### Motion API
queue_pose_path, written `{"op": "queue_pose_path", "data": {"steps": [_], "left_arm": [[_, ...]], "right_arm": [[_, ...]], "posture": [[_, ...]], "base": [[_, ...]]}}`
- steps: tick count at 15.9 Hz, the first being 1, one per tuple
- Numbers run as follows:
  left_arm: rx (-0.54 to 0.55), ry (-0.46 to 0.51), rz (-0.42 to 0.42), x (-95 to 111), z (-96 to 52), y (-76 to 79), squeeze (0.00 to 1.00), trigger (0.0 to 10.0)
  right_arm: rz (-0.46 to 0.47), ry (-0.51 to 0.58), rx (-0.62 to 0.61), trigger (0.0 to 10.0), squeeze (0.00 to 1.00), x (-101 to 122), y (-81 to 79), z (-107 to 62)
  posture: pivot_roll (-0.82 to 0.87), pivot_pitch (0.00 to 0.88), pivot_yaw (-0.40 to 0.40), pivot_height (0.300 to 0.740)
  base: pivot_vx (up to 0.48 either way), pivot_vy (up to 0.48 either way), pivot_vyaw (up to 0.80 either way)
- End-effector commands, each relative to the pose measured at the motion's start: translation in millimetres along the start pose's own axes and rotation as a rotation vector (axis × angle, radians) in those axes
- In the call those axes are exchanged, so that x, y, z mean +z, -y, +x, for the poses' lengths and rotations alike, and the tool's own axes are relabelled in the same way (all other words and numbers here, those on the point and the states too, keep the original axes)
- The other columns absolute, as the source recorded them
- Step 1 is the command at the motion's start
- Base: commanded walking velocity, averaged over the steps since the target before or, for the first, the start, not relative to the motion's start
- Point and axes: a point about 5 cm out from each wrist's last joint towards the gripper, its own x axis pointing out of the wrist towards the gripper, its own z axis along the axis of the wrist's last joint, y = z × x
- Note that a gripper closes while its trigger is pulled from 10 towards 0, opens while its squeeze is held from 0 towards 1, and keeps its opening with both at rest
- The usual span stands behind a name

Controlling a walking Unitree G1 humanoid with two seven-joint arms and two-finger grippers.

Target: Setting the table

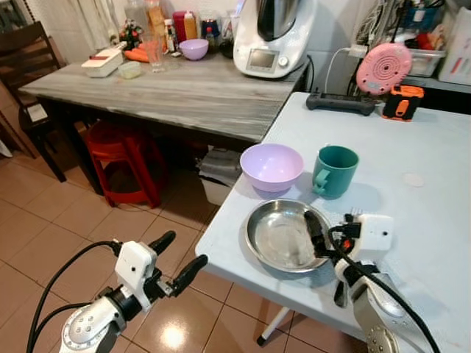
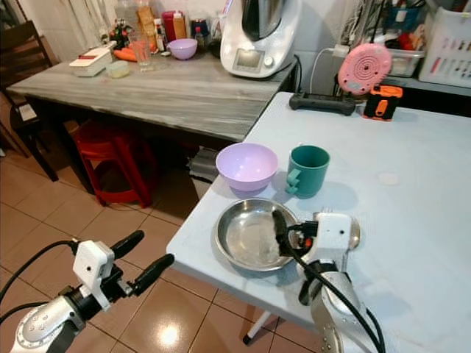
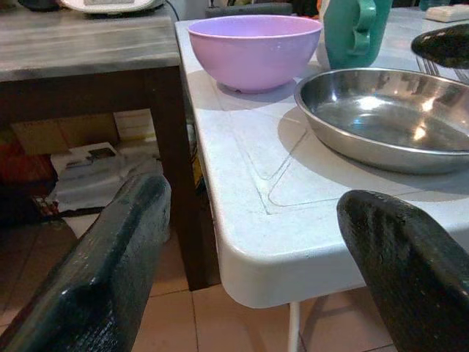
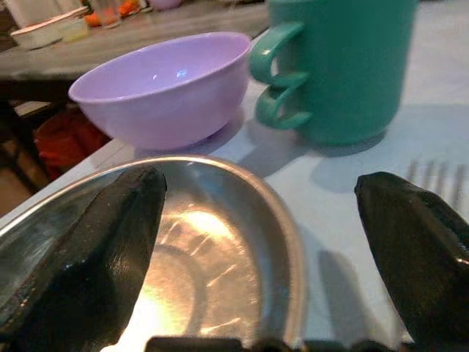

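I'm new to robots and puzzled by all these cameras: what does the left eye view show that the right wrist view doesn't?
The left eye view alone takes in the white kitchen machine on the grey wooden counter, and the left gripper open over the tiled floor. The right wrist view brings up fork tines beside the mug, seen close between the open black fingers. Both share the purple bowl, green mug and steel plate on the white table.
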Motion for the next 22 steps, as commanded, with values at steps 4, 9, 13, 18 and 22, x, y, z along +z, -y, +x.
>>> {"op": "queue_pose_path", "data": {"steps": [4, 9, 13, 18, 22], "left_arm": [[-0.040, -0.010, 0.038, -1, -1.1, 3.9, 0.00, 10.0], [-0.054, 0.011, 0.044, 8, 3.2, 10.5, 0.00, 10.0], [-0.059, 0.021, 0.049, 15, 4.7, 11.8, 0.00, 10.0], [-0.079, 0.015, 0.041, 20, 4.3, 11.8, 0.00, 10.0], [-0.121, 0.015, 0.039, 24, 3.7, 16.2, 0.00, 10.0]], "right_arm": [[0.042, -0.066, 0.016, 10.0, 0.00, -6, -3.6, -0.8], [0.071, -0.143, 0.025, 6.0, 0.00, -15, -2.3, -0.4], [0.077, -0.169, 0.071, 2.4, 0.00, -14, -10.7, 2.5], [0.100, -0.223, 0.074, 0.0, 0.00, -19, -11.2, 2.9], [0.159, -0.250, 0.053, 0.0, 0.00, -19, -9.3, 5.2]], "posture": [[0.01, 0.000, 0.054, 0.740], [0.01, 0.000, 0.057, 0.740], [0.01, 0.000, 0.056, 0.740], [0.01, 0.000, 0.052, 0.740], [0.01, 0.000, 0.049, 0.740]], "base": [[0.000, 0.000, 0.00], [0.000, 0.000, 0.00], [0.000, 0.000, 0.00], [0.000, 0.000, 0.00], [0.000, 0.000, 0.00]]}}
